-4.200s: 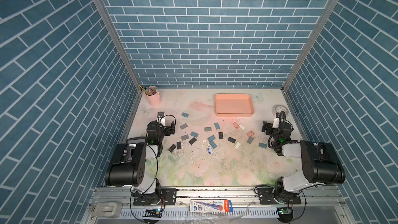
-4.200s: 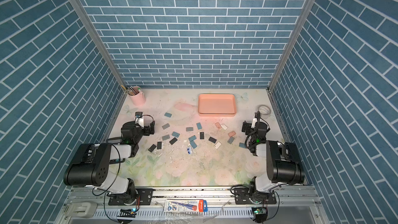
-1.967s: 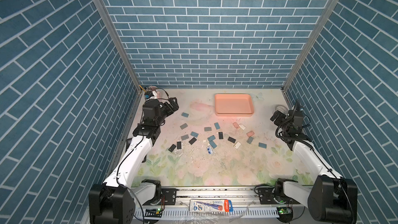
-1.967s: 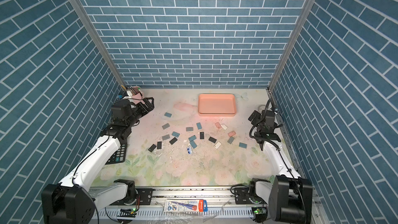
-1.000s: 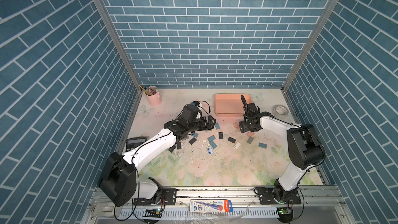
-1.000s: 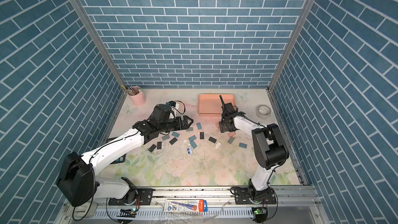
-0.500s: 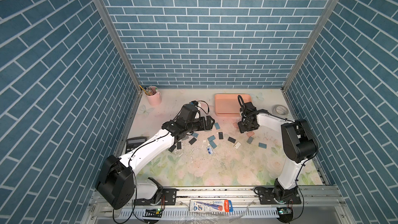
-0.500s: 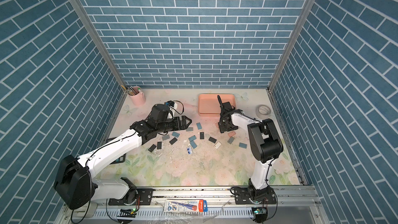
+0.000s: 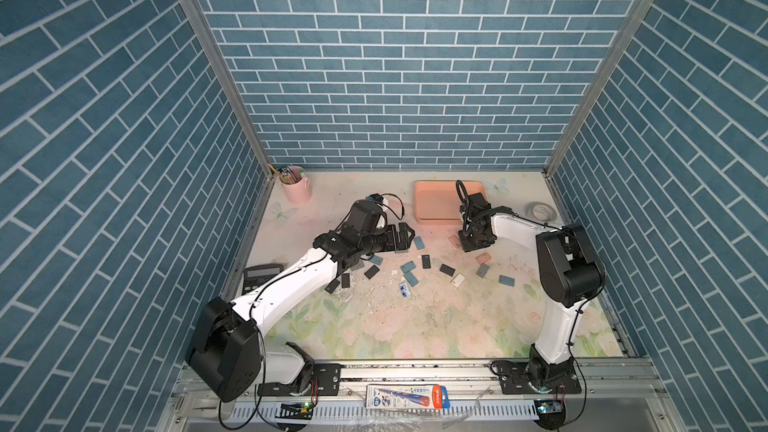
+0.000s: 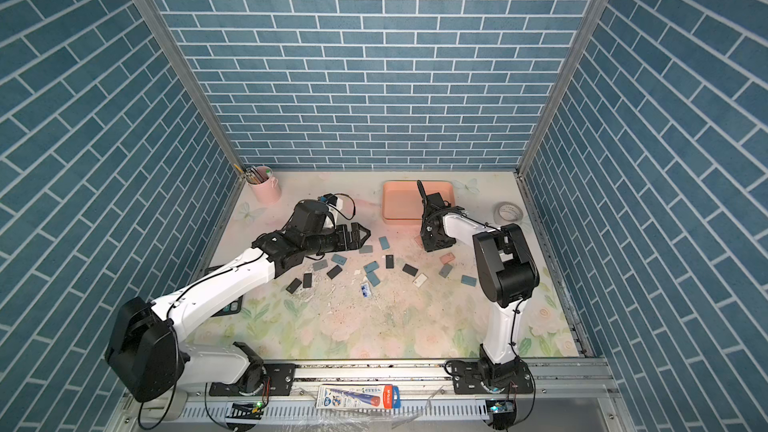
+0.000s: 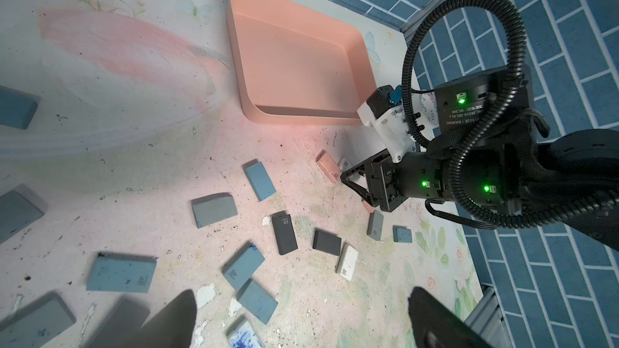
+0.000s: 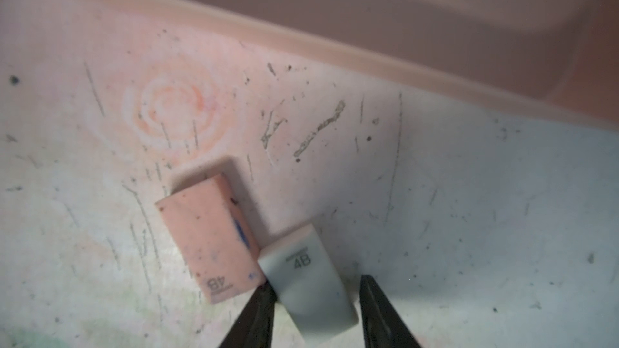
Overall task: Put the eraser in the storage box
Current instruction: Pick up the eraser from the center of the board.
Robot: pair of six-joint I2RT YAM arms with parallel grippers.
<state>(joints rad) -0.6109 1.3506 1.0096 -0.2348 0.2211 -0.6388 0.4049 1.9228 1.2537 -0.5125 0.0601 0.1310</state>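
Observation:
The salmon-pink storage box [image 9: 436,201] [image 10: 399,201] [image 11: 294,61] lies at the back of the table. Just in front of its near rim [image 12: 301,45] a white eraser [image 12: 304,272] marked 4B lies on the table, touching a pink eraser [image 12: 211,239]. My right gripper [image 12: 315,281] [image 9: 467,243] [image 10: 430,245] points down at the table with its jaws astride the white eraser. One finger touches it and a thin gap shows at the other. My left gripper [image 11: 301,309] [image 9: 409,236] [image 10: 363,234] hovers wide open and empty above scattered erasers.
Several blue, grey and black erasers [image 9: 409,272] are strewn across the middle of the table, with another pink one [image 9: 483,258]. A pale pink pencil cup [image 9: 296,189] stands back left, a tape roll [image 9: 542,211] back right, a calculator [image 9: 259,278] at the left edge.
Both arms swung in from the table's sides to the middle. In the last second the right jaws narrowed around the white eraser; the left arm barely moved.

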